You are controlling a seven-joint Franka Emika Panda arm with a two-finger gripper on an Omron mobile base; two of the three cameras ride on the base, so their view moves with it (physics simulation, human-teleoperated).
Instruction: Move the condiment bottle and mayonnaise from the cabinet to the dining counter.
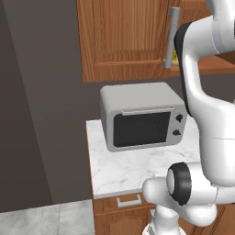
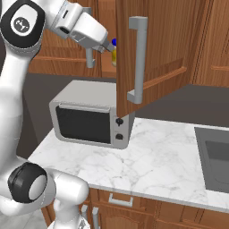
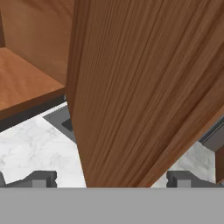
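Reaching up beside the open door (image 2: 134, 58) of the cabinet (image 1: 124, 36), I am holding my pincer (image 3: 111, 177) spread as wide as it goes, with nothing between the tips; the edge of the door is standing between them in the hand view. The mayonnaise (image 2: 114, 53) is sitting on the cabinet shelf (image 3: 22, 83), near its front edge, just behind the door's edge in the right base view: I am seeing a blue lid over a pale yellow body. The condiment bottle I cannot make out from here. Below, a grey microwave (image 1: 142, 117) is sitting on the marble worktop (image 2: 170, 161), against its back edge. I am judging the jar to be stiff, fairly light and smooth-sided, so probably slippery; I am planning to take it around the body below the lid, squarely, since a squat jar tips less than a slim bottle.
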